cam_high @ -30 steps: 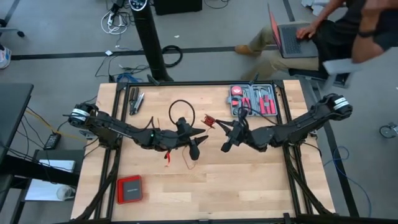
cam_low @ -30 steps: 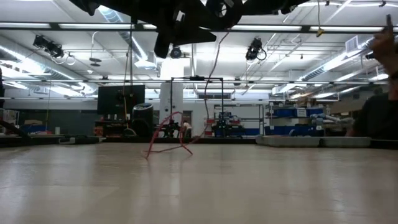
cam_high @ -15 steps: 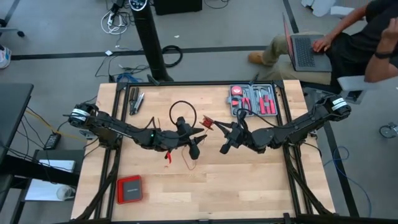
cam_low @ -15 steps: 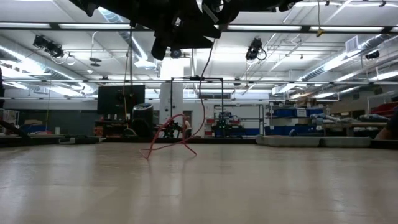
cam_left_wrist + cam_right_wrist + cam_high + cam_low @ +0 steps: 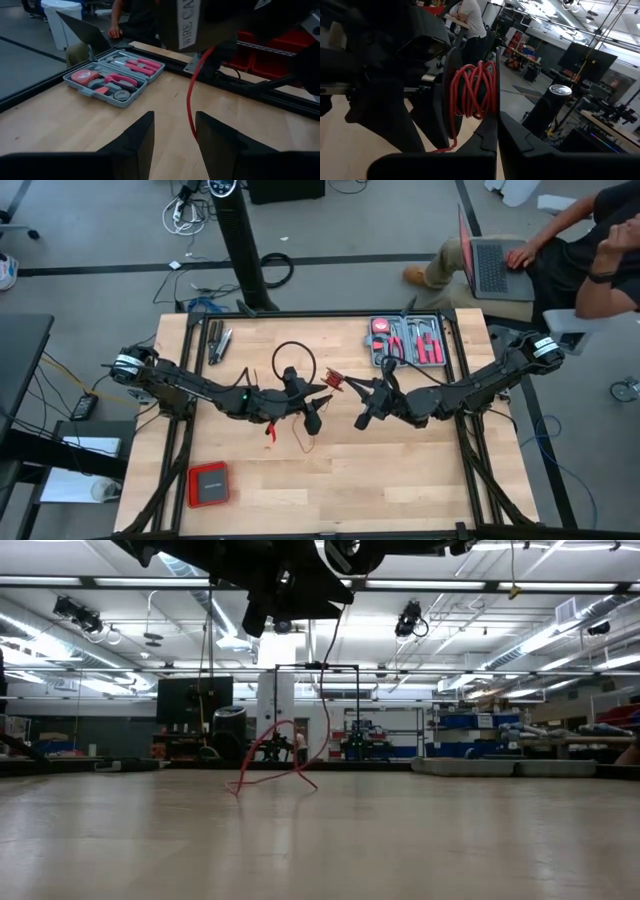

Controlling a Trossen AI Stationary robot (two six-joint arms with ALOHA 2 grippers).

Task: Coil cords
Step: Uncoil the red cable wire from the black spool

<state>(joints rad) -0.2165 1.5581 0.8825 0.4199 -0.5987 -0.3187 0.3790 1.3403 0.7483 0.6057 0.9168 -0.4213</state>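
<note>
Loose red cord (image 5: 300, 437) trails on the table (image 5: 400, 470) at its middle. Above it, the left tool (image 5: 318, 408) stands open, empty. The right tool (image 5: 340, 380), closed, pinches the cord's coiled part (image 5: 470, 90). Farther back lies the tray (image 5: 405, 340).

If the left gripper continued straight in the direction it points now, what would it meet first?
Probably the right gripper, which faces it closely across the table; the red cord hangs between them. Depth is uncertain, so the left gripper might pass beside it.
</note>
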